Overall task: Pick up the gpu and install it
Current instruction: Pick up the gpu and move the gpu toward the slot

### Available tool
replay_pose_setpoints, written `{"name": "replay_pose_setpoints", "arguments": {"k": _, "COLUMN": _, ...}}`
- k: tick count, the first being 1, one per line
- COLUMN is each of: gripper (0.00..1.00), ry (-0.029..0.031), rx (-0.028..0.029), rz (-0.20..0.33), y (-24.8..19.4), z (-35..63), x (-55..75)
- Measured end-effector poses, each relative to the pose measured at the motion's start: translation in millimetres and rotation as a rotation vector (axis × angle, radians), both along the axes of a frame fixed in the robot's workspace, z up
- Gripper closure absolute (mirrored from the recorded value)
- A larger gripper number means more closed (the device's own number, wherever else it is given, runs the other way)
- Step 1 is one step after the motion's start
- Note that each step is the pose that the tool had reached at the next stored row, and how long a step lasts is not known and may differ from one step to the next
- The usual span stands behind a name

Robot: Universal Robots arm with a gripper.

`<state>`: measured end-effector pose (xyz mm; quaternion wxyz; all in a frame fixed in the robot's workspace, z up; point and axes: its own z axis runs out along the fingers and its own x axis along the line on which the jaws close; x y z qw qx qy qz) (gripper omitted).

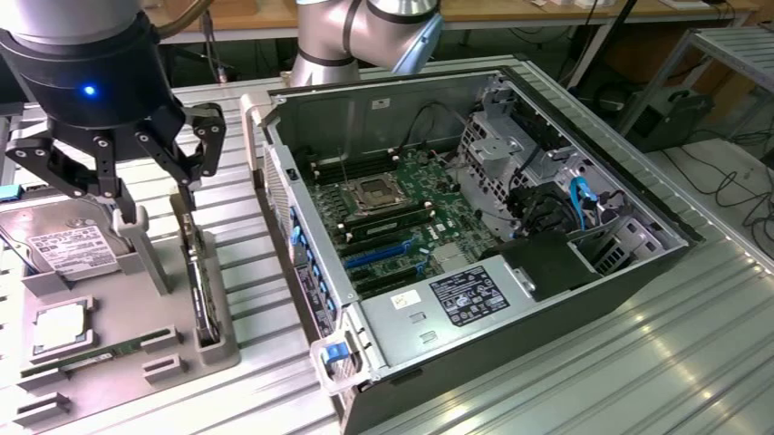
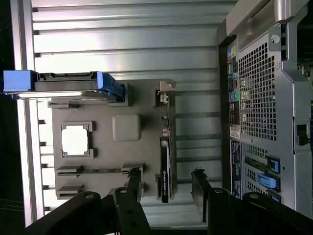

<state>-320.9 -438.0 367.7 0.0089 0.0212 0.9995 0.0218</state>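
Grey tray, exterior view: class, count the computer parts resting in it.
4: hard drive farthest back, processor in front of it, RAM stick nearest, gpu on edge, toward the computer case. The wrist view reveals no more.

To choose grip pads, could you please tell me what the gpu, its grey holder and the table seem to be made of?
The gpu: matt black board, likely circuit laminate or plastic, with a pale, metal-looking bracket at one end. The grey holder: probably plastic, uniform matt, no glare. The table: apparently bare aluminium, ribbed slats with bright reflections.
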Motion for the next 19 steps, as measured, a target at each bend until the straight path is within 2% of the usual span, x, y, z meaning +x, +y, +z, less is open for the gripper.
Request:
{"name": "replay_pose_setpoints", "arguments": {"k": 7, "gripper": 0.45, "ry": -0.0014, "rx": 0.0001, "rz": 0.0, "y": -4.5, "z": -7.0, "x": 0.0}}
{"name": "replay_pose_setpoints", "arguments": {"k": 19, "gripper": 0.45, "ry": -0.0038, "rx": 0.0001, "rz": 0.0, "y": -9.2, "z": -22.3, "x": 0.0}}
